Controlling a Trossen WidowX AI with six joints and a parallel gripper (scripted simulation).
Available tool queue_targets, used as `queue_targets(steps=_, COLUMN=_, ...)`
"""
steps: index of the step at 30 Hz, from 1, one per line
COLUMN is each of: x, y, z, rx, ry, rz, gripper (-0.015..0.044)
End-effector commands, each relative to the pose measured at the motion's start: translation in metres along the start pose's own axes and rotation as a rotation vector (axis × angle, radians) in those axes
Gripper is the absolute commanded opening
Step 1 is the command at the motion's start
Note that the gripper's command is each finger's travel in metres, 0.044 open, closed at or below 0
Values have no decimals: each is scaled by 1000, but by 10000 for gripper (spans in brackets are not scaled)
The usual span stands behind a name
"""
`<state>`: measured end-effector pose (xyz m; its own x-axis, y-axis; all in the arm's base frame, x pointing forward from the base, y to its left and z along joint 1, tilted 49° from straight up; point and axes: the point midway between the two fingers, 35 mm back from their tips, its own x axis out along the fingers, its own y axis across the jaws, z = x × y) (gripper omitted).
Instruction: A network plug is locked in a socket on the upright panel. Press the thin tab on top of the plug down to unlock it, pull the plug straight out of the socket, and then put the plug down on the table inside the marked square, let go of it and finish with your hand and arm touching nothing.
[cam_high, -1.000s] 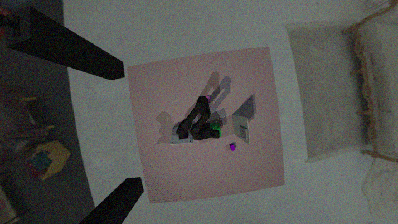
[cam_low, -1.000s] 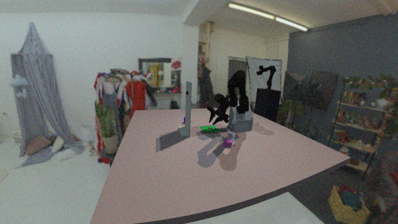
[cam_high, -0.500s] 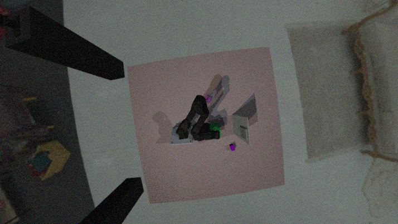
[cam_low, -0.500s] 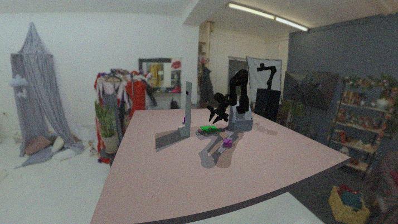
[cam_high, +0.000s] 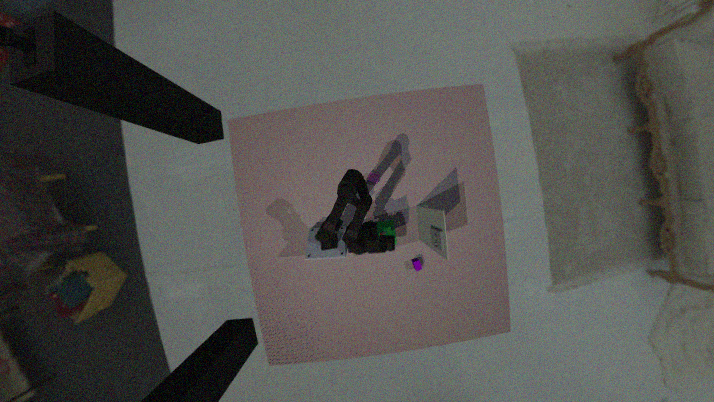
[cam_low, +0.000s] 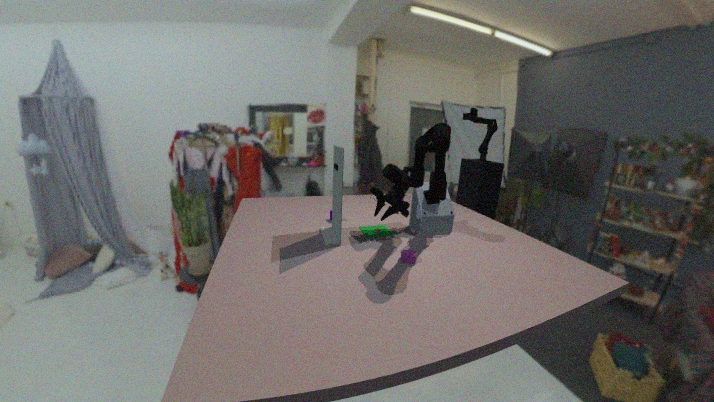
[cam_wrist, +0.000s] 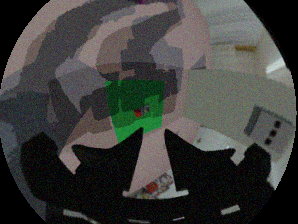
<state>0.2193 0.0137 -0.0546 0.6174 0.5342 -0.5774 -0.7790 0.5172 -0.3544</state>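
Observation:
The plug (cam_wrist: 139, 113) is a tiny red and grey piece lying inside the green marked square (cam_high: 386, 230) (cam_low: 369, 229) (cam_wrist: 154, 123) on the table. In the exterior view it is only a small reddish speck. The pale upright panel (cam_high: 427, 223) (cam_low: 337, 200) (cam_wrist: 220, 92) carries a grey socket block (cam_wrist: 271, 131) with dark openings, and no plug shows in it. My black gripper (cam_low: 380, 217) (cam_wrist: 154, 131) is open and empty, with its fingertips raised above the square and apart from the plug. The arm partly covers the square in the top view.
A purple block (cam_high: 373, 178) (cam_low: 408, 257) lies on the table to one side of the arm. Another purple block (cam_high: 417, 264) (cam_low: 331, 215) is near the panel on the other side. Shadows of the arm darken part of the square.

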Motion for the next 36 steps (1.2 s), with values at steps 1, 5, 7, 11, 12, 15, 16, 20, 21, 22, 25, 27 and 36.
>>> queue_targets(steps=1, x=-2, y=-6, z=0, rx=-15, ry=-5, rz=-7, gripper=156)
queue_targets(steps=5, x=-3, y=-7, z=-1, rx=-15, ry=-4, rz=-6, gripper=156)
queue_targets(steps=7, x=-4, y=-8, z=-1, rx=-15, ry=-3, rz=-6, gripper=156)
queue_targets(steps=11, x=-6, y=-9, z=-2, rx=-16, ry=-3, rz=-5, gripper=156)
queue_targets(steps=12, x=-7, y=-10, z=-2, rx=-16, ry=-2, rz=-5, gripper=156)
queue_targets(steps=15, x=-8, y=-11, z=-2, rx=-16, ry=-2, rz=-4, gripper=156)
queue_targets(steps=16, x=-9, y=-11, z=-2, rx=-16, ry=-2, rz=-4, gripper=156)
queue_targets(steps=20, x=-11, y=-13, z=-3, rx=-16, ry=-1, rz=-4, gripper=156)
queue_targets(steps=21, x=-11, y=-13, z=-3, rx=-16, ry=-1, rz=-3, gripper=156)
queue_targets(steps=22, x=-12, y=-13, z=-3, rx=-16, ry=-1, rz=-3, gripper=156)
queue_targets(steps=25, x=-14, y=-14, z=-3, rx=-16, ry=-1, rz=-3, gripper=156)
queue_targets(steps=27, x=-15, y=-15, z=-3, rx=-16, ry=-1, rz=-3, gripper=156)
queue_targets(steps=36, x=-20, y=-18, z=-3, rx=-15, ry=-2, rz=-3, gripper=156)
